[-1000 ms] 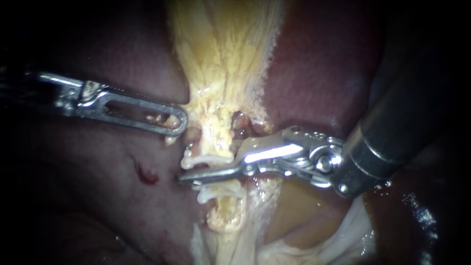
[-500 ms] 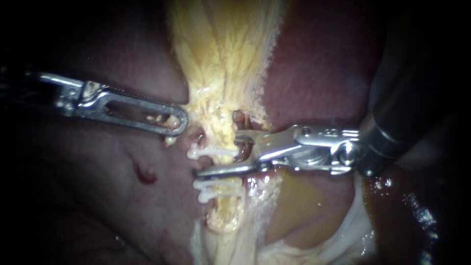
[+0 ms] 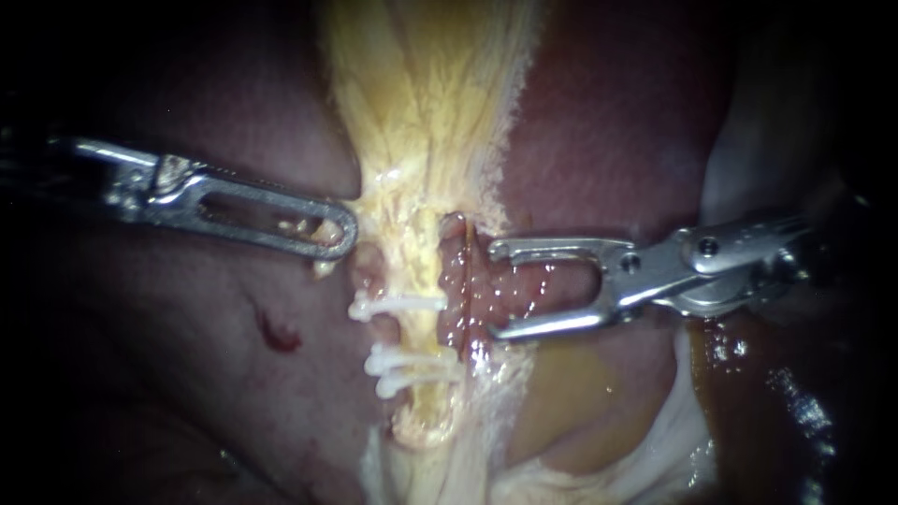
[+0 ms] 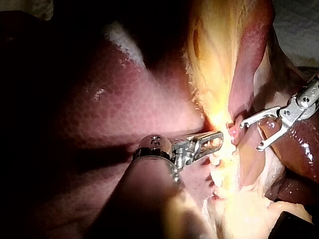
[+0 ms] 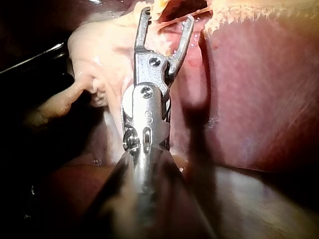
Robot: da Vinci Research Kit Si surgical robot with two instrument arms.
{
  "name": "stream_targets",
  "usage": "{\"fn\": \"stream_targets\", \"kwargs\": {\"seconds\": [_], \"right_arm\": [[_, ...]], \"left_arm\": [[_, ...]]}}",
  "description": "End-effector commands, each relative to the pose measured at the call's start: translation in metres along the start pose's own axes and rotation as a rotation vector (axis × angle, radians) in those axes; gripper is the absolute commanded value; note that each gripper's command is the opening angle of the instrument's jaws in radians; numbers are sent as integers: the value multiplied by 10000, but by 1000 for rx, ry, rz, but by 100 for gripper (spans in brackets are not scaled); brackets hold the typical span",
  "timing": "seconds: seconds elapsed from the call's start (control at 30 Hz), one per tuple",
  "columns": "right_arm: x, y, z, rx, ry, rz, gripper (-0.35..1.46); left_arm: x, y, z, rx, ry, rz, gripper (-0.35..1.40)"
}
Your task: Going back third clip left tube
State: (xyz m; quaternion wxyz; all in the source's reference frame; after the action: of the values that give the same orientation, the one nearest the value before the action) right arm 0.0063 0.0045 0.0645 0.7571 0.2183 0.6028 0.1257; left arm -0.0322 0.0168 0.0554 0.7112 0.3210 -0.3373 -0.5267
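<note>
Backing away toward 3 o'clock, my right instrument (image 3: pixel 493 290) now clears the left tube (image 3: pixel 421 271), its jaws spread wide and empty. 3 white clips (image 3: pixel 400 304) cross that tube near the view's centre, 1 above 2 close together. At 9 o'clock my left instrument (image 3: pixel 339 231) holds its jaws pressed together on yellow tissue (image 3: pixel 393 201) beside the tube.

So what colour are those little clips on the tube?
The clips are white; endoscope view.
</note>
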Motion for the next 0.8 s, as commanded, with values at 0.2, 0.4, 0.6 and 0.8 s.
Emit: {"fn": "stream_targets", "kwargs": {"seconds": [0.2,0.4,0.6,0.8], "right_arm": [[7,0,-21,-5,-6,-42,50],[13,0,-32,-1,-6,-56,50],[13,-1,-34,0,-7,-62,50],[15,-4,-34,1,-6,-62,50]], "left_arm": [[-1,1,1,0,0,0,-35],[-3,9,11,-2,-2,1,-35],[3,26,49,-4,6,11,-35],[5,43,86,-12,33,19,-35]]}}
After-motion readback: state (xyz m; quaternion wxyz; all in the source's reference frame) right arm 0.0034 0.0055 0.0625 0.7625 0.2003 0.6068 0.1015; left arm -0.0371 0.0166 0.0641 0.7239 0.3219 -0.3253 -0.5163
